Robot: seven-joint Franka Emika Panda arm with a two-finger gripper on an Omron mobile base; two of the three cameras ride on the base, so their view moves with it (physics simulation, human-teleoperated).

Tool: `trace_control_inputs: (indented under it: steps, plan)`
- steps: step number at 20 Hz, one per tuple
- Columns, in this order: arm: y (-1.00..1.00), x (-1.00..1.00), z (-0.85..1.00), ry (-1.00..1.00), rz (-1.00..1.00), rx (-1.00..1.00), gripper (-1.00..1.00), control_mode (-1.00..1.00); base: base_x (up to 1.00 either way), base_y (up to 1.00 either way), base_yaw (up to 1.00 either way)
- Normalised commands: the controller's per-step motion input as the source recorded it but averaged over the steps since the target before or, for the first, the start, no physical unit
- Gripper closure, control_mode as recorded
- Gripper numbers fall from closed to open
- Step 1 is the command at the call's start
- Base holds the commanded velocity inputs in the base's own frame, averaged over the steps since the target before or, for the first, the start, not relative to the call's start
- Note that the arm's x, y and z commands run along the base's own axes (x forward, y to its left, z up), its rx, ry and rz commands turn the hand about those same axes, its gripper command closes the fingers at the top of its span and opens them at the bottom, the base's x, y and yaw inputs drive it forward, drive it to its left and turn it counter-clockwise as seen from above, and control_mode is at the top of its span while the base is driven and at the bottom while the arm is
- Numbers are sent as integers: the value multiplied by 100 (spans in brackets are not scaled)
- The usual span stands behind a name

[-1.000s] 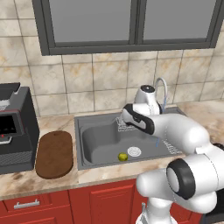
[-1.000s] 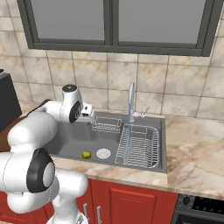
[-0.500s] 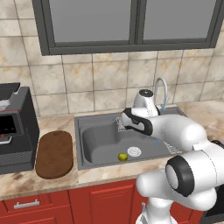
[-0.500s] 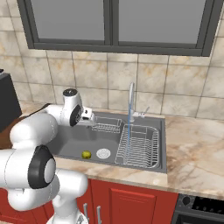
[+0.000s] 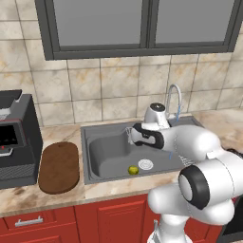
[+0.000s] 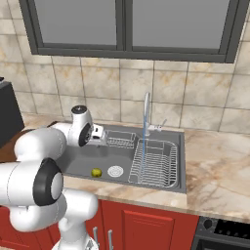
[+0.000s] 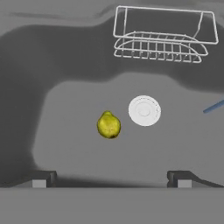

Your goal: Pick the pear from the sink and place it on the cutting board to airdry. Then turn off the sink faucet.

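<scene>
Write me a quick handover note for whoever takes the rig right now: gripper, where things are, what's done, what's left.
Gripper: open, empty, hovering above the dark grey metal sink.
Small yellow-green pear: on the sink floor, beside the round white drain disc, apart from it.
Dark brown oval wooden cutting board: on the counter left of the sink, bare.
Silver gooseneck faucet: blue stream running.
Done: nothing.
Left: grasp pear, place on board, shut faucet.

Black appliance [image 5: 16,135] cut by left edge – water stream [image 7: 213,106] (hand view) clipped at right edge.
</scene>
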Motion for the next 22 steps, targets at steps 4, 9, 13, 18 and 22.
trace_control_inputs:
  steps: [4,9,13,18,22]
  plan:
    - [2,7,-21,0,0,0,-100,-100,0,0,0]
    - [5,9,-21,0,0,0,-100,-100,0,0,0]
    - [1,8,-20,0,0,0,-100,-100,0,0,0]
    - [0,5,-19,0,0,0,-100,-100,0,0,0]
    - [0,1,-21,0,0,0,-100,-100,0,0,0]
